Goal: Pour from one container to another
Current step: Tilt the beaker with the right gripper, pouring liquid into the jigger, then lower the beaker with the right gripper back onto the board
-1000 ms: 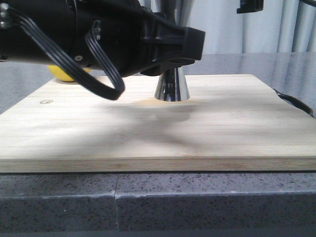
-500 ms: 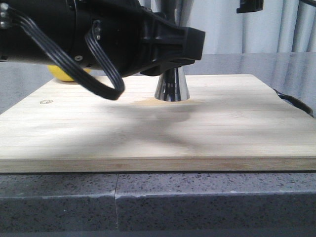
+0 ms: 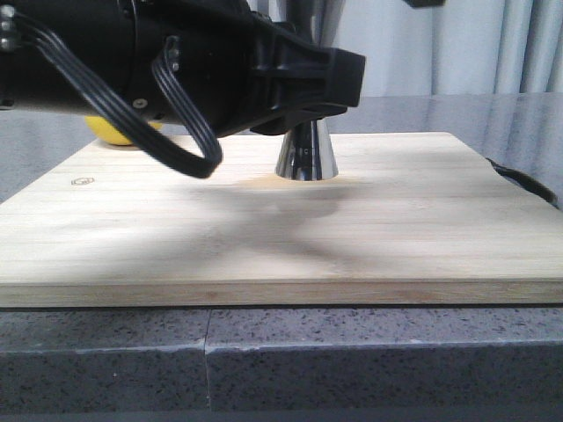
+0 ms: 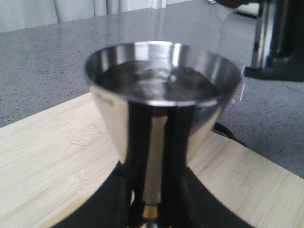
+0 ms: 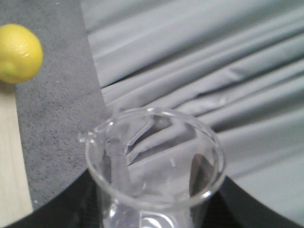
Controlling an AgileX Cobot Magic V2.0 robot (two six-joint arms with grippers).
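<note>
**Right arm lifting away, jigger looks filled**

Nearest you, the grey stone bench [image 3: 352, 352] carries the wooden board [image 3: 396, 229], and neither has altered over the last second. The left arm, low across the board, has not budged either. Its left gripper [image 3: 308, 104] sits pressed in on the narrow waist of the jigger [image 3: 306, 154], whose base stands flat on the board just past centre. Your left wrist view shows dark fingers on either side of the gold band, so I judge it is pinching the jigger to steady it.

The one change is farther back. At roughly 1 o'clock from the jigger, the dark piece of the right arm [image 3: 422, 3] has climbed. A second ago it hung well into view; now only a sliver shows at the top edge.

In the right wrist view, the right gripper [image 5: 152, 209] is clamped on the beaker [image 5: 152, 161], held in the air and still steeply tilted, with its spout at 9 o'clock. The glass looks empty, though a thin film would be hard to spot. The jigger's upper cup holds dark liquid close to the rim.

Taken together, the pour looks finished and the beaker is being carried off. What remains for you is probably setting it down.

The lemon [image 3: 110, 132] rests beyond the board at 10 o'clock from the jigger, and the curtain [image 3: 493, 44] hangs behind everything.
</note>
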